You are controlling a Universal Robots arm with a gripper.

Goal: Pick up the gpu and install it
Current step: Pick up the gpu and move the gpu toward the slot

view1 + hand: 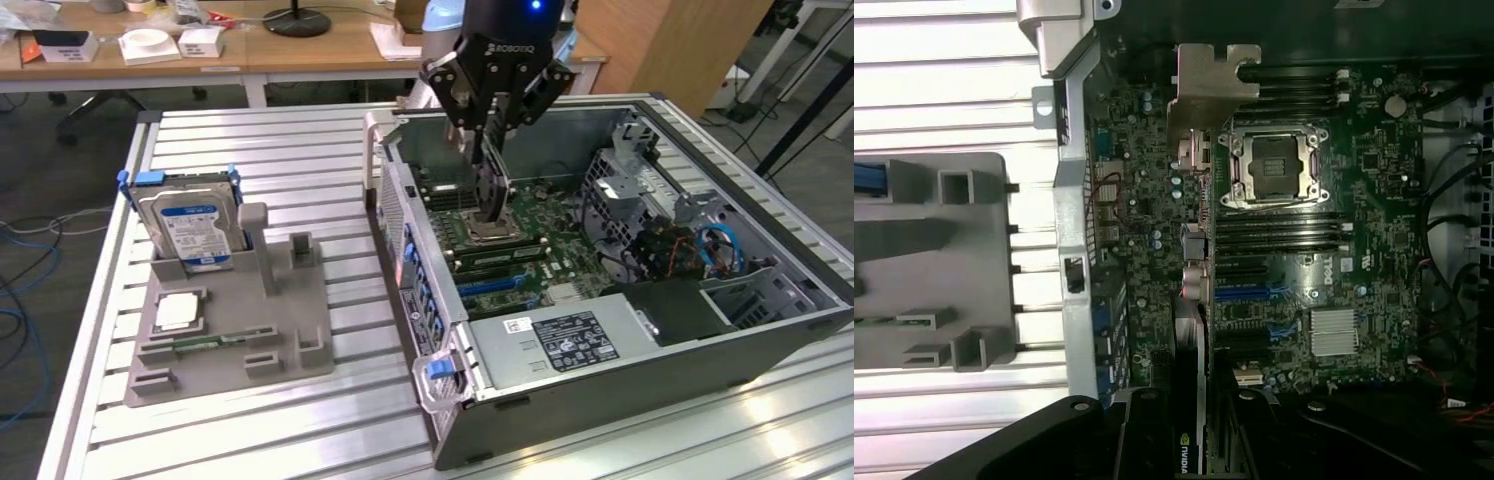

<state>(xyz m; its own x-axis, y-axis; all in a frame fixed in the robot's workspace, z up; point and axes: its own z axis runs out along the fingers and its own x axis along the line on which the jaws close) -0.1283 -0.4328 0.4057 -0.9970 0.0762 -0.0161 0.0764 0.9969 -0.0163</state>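
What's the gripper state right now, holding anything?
Gripper: closed on the gpu, card hanging edge-down over the motherboard.

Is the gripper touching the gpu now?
Touching. The exterior view shows the gripper closed on the upper edge of the gpu, which hangs upright from it.

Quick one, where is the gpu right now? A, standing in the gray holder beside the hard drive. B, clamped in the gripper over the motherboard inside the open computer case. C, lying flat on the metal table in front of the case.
B: the gripper is closed on the gpu, which hangs edge-on over the motherboard inside the open case.
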